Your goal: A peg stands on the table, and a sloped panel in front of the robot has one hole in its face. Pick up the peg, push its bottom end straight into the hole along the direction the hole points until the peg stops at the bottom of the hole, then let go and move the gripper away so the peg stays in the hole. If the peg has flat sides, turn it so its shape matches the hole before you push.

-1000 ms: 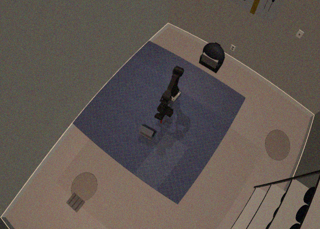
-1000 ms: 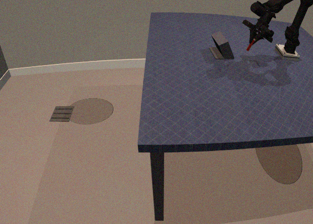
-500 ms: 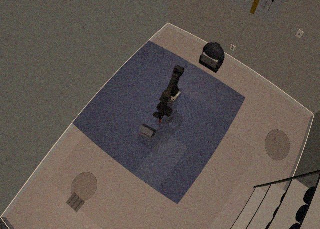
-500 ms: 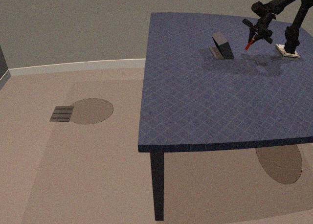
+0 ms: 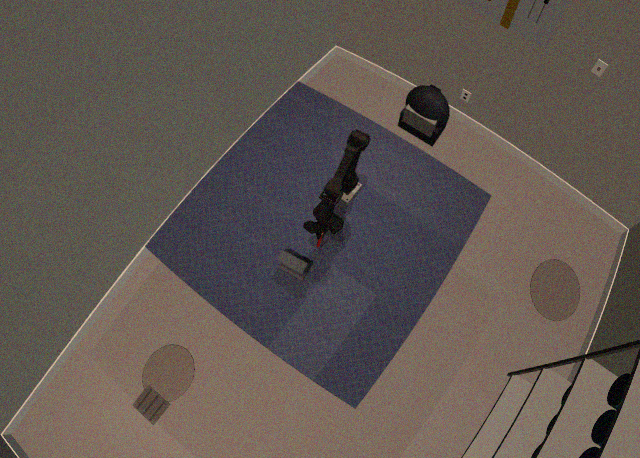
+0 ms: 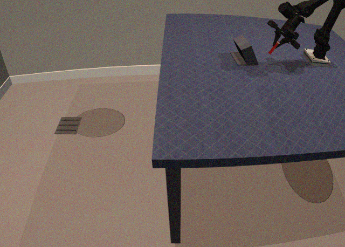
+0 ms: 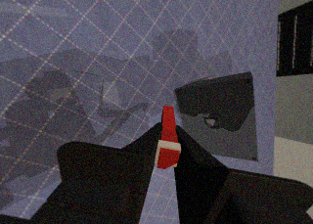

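A red peg with a pale band near its upper end is held above the table, tilted, its free end pointing down toward the panel side. It has flat sides. My gripper is shut on the peg near the pale band. The grey sloped panel stands on the table, apart from the peg; in the wrist view it is right of the peg. Its hole shows in the face, partly in shadow; its exact shape is hard to tell.
The blue table carries the panel and the arm's pale base plate. Arm shadows fall on the table and over part of the panel face. A dark helmet-like object lies beyond the table edge.
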Robot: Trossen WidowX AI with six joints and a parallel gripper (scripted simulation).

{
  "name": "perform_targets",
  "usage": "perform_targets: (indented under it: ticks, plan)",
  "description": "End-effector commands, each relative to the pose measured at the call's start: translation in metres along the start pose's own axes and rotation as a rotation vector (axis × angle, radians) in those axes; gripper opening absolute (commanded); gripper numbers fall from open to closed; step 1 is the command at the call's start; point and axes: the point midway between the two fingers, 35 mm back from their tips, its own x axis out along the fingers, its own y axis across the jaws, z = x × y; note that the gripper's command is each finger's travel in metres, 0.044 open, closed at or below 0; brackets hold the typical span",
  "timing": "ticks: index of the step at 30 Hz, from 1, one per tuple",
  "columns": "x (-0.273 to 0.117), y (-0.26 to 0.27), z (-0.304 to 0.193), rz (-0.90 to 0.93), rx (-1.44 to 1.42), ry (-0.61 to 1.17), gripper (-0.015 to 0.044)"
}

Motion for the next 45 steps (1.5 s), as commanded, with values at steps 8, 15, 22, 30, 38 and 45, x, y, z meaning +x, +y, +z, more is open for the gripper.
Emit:
perform_targets:
  ticks: [8,15,22,30,38,45]
  plan:
    - [-0.001,-0.003,-0.004,-0.053,0.126,-0.026,0.0000]
    - [-0.002,-0.004,-0.007,-0.081,0.201,-0.040,0.0000]
    - [-0.002,-0.005,-0.011,-0.109,0.276,-0.056,0.0000]
    - [-0.003,-0.006,-0.014,-0.140,0.361,-0.077,0.0000]
    - [-0.004,-0.006,-0.018,-0.170,0.446,-0.101,0.0000]
    - [-0.005,-0.007,-0.021,-0.195,0.519,-0.123,0.0000]
